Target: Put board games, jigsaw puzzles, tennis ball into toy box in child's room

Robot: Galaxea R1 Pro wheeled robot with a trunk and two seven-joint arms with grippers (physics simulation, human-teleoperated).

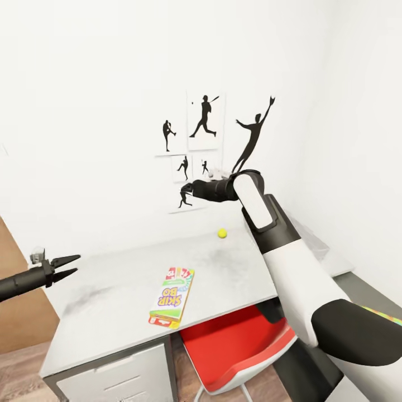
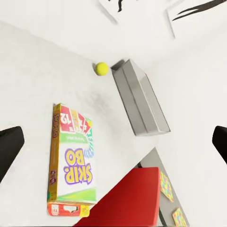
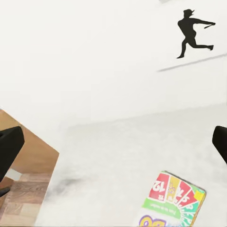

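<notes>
White walls with baseball silhouettes back our surface (image 1: pixel 123 290). Our left pincer (image 1: pixel 66 267) hangs spread beside it; the right pincer's fingers are spread open too. Nearest the toy box (image 2: pixel 139 97) lies the tennis ball (image 1: pixel 222 233), likely to roll if nudged; the board game (image 1: pixel 172 296) lies farther off.

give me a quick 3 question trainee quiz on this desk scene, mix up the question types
1. True or false: the board game lies flat on the table.
2. Multiple choice: the tennis ball sits A) on the red chair, B) on the table near the wall, C) inside the toy box.
3. Fill in: the left gripper holds ____.

Key: 1 true; 2 B; 3 nothing, its fingers are spread open beside the table.
</notes>
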